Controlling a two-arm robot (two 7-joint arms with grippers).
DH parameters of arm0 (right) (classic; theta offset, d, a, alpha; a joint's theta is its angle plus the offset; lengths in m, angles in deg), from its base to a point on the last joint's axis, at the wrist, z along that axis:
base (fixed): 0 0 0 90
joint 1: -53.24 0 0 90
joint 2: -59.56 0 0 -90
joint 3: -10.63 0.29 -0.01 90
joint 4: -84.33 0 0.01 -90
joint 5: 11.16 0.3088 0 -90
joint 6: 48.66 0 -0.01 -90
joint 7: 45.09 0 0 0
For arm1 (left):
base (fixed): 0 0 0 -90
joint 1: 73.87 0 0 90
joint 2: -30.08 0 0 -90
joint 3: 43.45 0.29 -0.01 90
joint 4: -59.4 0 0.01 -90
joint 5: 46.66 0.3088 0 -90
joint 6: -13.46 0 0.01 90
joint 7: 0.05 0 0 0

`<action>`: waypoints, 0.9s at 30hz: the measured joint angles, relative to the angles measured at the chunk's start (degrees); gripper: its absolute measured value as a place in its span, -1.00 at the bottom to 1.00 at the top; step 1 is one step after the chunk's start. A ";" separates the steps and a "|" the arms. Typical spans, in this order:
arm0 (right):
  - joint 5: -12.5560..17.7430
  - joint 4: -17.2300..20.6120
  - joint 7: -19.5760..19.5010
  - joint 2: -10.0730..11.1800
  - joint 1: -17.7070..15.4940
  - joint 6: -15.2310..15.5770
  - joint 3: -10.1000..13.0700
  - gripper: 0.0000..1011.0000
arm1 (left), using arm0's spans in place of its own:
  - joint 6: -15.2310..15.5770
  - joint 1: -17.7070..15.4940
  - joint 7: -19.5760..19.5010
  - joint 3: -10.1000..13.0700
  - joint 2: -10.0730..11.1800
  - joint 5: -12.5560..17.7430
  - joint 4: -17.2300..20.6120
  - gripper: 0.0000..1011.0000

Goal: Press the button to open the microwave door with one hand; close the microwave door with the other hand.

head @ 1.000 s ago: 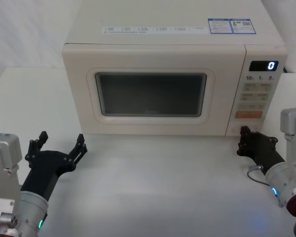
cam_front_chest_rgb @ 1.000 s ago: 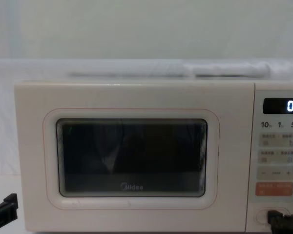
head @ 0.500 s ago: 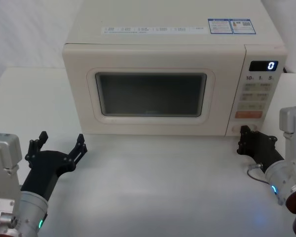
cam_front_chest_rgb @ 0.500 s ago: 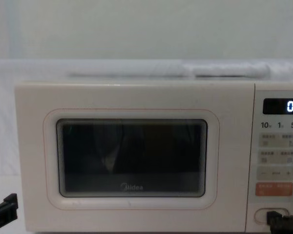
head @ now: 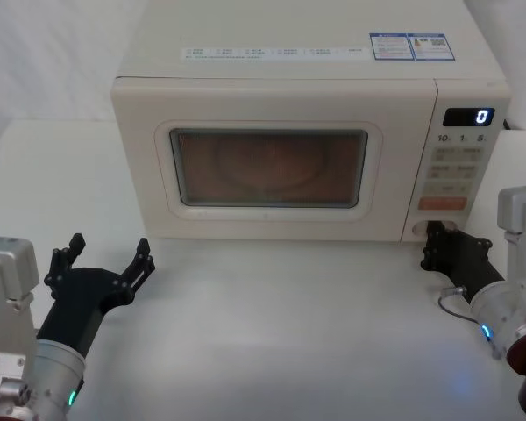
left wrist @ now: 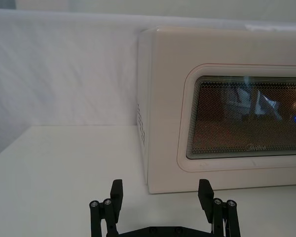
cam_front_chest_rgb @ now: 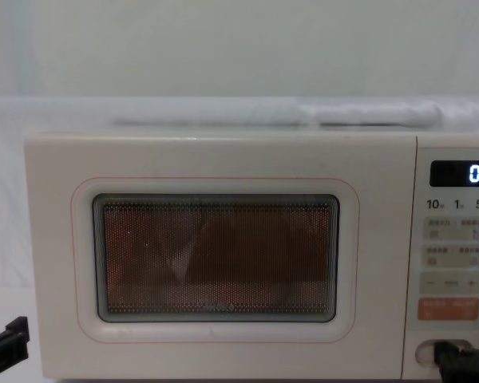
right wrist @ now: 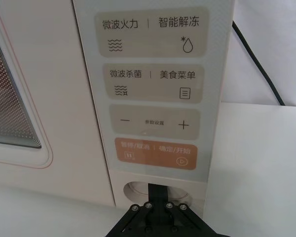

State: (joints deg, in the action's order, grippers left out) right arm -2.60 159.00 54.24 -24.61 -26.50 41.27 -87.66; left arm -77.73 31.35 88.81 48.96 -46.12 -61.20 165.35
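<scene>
Your left gripper [head: 105,260] hovers low over the white table [head: 272,333], jaws spread wide and empty, well in front of the microwave's left corner. One microwave [head: 289,79] sits ahead, long side facing you. Its door [head: 158,184] looks flush with the front; the window [head: 269,167] glows orange, showing a round turntable [head: 276,167] inside. At far right, your right gripper [right wrist: 156,192] has its fingers drawn together, tip pressed into the button [right wrist: 133,188], the lowest panel key, under the orange key [right wrist: 155,153].
</scene>
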 joint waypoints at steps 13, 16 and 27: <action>0.56 -2.67 0.53 -0.28 2.29 -0.98 0.18 -1.00 | 0.00 0.00 0.00 0.00 0.00 0.00 0.00 0.98; 0.60 -2.99 0.54 -0.30 2.60 -1.11 0.12 -1.00 | 0.00 0.00 0.00 0.00 0.00 0.00 0.00 0.98; 0.59 -2.46 0.42 -0.13 2.18 -1.04 -0.07 -1.00 | 0.00 0.00 0.00 0.00 0.00 0.00 0.00 0.98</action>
State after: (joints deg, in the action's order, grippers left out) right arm -2.01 156.54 54.65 -24.74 -24.32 40.22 -87.73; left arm -77.73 31.35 88.81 48.97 -46.11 -61.20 165.35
